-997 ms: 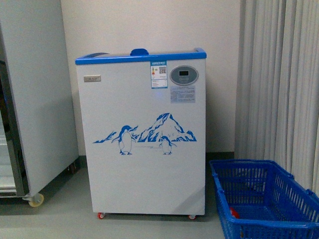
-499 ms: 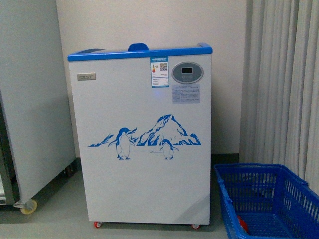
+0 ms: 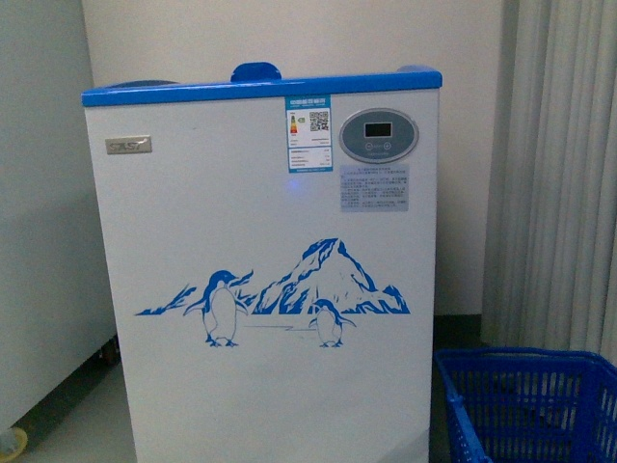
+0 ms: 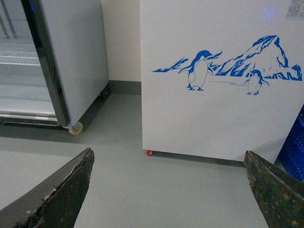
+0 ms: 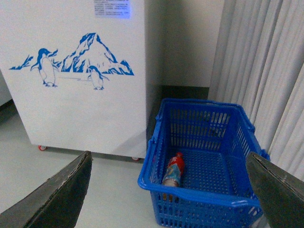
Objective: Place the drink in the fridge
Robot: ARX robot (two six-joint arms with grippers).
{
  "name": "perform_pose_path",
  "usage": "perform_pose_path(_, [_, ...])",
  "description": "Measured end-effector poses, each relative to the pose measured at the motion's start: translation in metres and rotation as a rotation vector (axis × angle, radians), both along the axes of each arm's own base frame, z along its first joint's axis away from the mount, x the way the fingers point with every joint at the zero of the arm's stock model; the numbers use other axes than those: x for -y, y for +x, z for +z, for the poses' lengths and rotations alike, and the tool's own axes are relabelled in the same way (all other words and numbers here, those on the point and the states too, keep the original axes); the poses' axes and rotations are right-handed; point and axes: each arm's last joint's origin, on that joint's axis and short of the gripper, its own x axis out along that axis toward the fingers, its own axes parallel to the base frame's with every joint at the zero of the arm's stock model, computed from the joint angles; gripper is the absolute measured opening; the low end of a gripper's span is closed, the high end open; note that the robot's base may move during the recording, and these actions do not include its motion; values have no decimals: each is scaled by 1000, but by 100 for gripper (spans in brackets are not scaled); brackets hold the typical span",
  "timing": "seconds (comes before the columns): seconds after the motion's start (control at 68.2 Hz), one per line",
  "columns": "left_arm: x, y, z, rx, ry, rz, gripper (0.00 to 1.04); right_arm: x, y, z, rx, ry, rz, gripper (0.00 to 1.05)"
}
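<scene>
The fridge [image 3: 260, 289] is a white chest cooler with a blue top rim, a penguin-and-mountain print and an oval grey display; it fills the front view. It also shows in the left wrist view [image 4: 223, 95] and the right wrist view [image 5: 80, 71]. The drink [image 5: 173, 170], a bottle with a red cap and label, lies on its side in the blue basket [image 5: 199, 197] on the floor right of the fridge. My left gripper [image 4: 168, 190] is open and empty above the grey floor before the fridge. My right gripper [image 5: 168, 190] is open and empty, above the basket's near rim.
A taller grey-white cabinet [image 4: 71, 52] stands left of the fridge with its door open; it shows at the front view's left edge [image 3: 43, 241]. Pale curtains [image 3: 559, 174] hang at the right behind the basket [image 3: 530, 405]. Grey floor [image 4: 156, 190] lies before the fridge.
The fridge has grown larger in the front view and its casters have dropped out of sight, so the camera has moved closer. The basket has slid toward the lower right corner.
</scene>
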Motion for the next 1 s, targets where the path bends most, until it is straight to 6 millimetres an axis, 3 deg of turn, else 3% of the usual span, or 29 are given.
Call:
perform_pose_path(0.645, [0, 0, 0, -1, 0, 1, 97, 0, 0, 0, -5, 5, -5, 97])
perform_pose_path(0.719, [0, 0, 0, 0, 0, 2, 97, 3, 2, -2, -225, 75, -121, 97])
perform_pose_path(0.792, [0, 0, 0, 0, 0, 0, 97, 17, 19, -2, -493, 172, -302, 97])
perform_pose_path(0.88, [0, 0, 0, 0, 0, 1, 97, 32, 43, -10, -583, 222, -367, 97])
perform_pose_path(0.997, [0, 0, 0, 0, 0, 1, 97, 61, 101, -37, -682, 221, -397, 97])
